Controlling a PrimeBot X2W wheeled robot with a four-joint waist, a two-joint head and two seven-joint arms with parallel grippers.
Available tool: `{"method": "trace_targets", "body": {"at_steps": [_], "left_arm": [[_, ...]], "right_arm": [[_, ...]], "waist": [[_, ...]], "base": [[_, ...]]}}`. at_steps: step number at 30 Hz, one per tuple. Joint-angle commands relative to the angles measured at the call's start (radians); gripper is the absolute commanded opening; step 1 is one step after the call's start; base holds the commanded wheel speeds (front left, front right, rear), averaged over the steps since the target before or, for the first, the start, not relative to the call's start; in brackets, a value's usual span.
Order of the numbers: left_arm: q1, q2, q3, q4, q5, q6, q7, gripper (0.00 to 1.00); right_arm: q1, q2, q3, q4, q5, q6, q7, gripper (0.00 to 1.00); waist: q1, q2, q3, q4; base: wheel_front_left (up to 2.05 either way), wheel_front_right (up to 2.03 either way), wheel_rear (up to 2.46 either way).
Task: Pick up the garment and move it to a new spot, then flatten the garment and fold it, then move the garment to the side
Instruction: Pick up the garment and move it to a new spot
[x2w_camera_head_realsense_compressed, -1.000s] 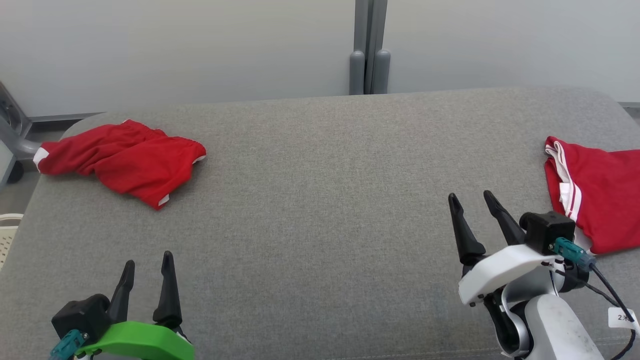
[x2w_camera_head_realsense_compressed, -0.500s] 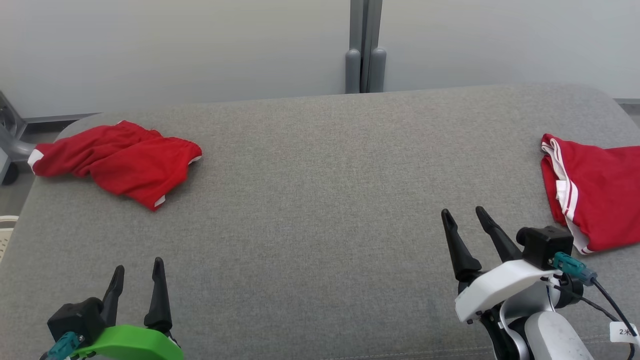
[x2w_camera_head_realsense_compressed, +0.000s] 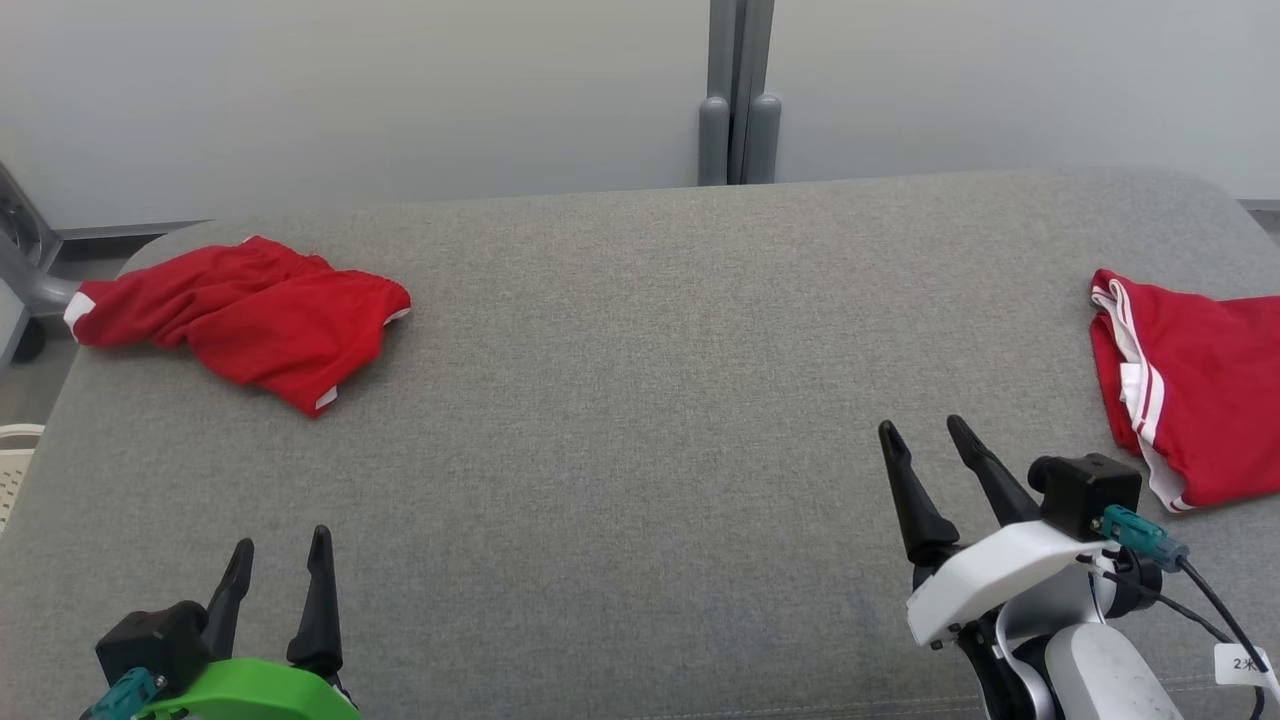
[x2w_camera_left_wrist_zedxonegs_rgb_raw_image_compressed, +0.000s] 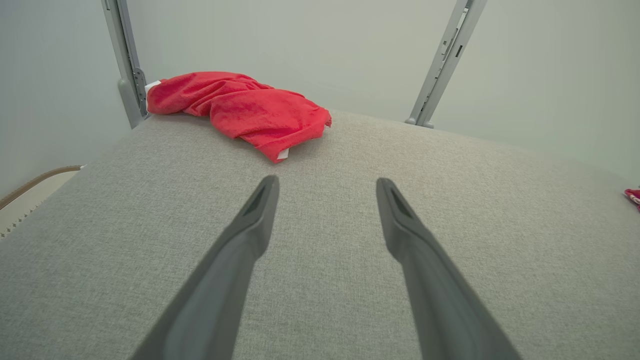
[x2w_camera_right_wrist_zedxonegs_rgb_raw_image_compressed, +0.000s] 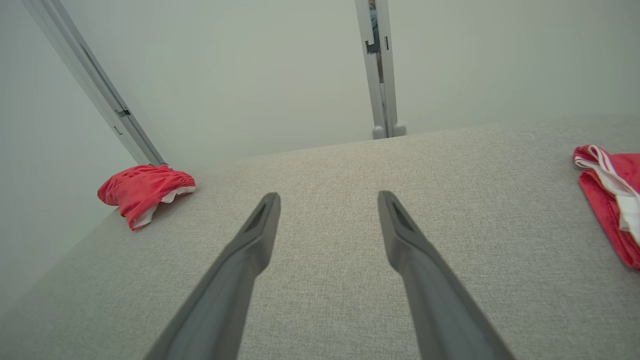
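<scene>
Bright, even, soft light; faint shadows; wrist views perhaps edge-warped.

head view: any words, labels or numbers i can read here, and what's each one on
"2", then a character too small to read for sure: white tag on the black cable at lower right.
Crumpled red shorts: small white tab at the hem, nothing legible.
Red garment with white stripes: no text.

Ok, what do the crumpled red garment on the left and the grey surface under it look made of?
The garment: thin, soft fabric, probably sports polyester; matte, it crumples in loose folds, white trim. The surface: coarse woven upholstery cloth, matte flecked grey; likely padded, judging by its rounded edges.
</scene>
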Motion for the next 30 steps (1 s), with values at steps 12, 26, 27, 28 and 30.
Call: {"method": "trace_targets", "body": {"at_steps": [12, 26, 27, 28, 30], "left_arm": [[-0.012, 0.007, -0.011, 0.009, 0.004, 0.000, 0.000, 1.00], [-0.019, 0.022, -0.024, -0.010, 0.018, 0.011, 0.015, 1.00], [-0.017, 0.024, -0.023, -0.013, 0.018, 0.012, 0.016, 1.00], [-0.015, 0.026, -0.023, -0.017, 0.019, 0.014, 0.016, 1.00], [-0.011, 0.028, -0.021, -0.025, 0.019, 0.019, 0.016, 1.00]], "right_arm": [[-0.006, -0.001, 0.002, 0.014, -0.003, 0.000, -0.006, 1.00], [0.011, -0.001, 0.000, 0.012, -0.003, 0.000, -0.010, 1.00], [0.010, -0.001, 0.003, 0.012, -0.001, 0.000, -0.010, 1.00], [0.008, -0.001, 0.003, 0.012, -0.002, 0.000, -0.010, 1.00], [0.003, -0.001, 0.006, 0.011, 0.001, 0.000, -0.011, 1.00]], "waist": [[0.0000, 0.0000, -0.007, 0.004], [0.0000, 0.0000, -0.022, 0.135], [0.0000, 0.0000, -0.022, 0.153], [0.0000, 0.0000, -0.022, 0.172], [0.0000, 0.0000, -0.021, 0.211]], "base": [[0.00, 0.00, 0.00], [0.00, 0.00, 0.00], [0.00, 0.00, 0.00], [0.00, 0.00, 0.00], [0.00, 0.00, 0.00]]}}
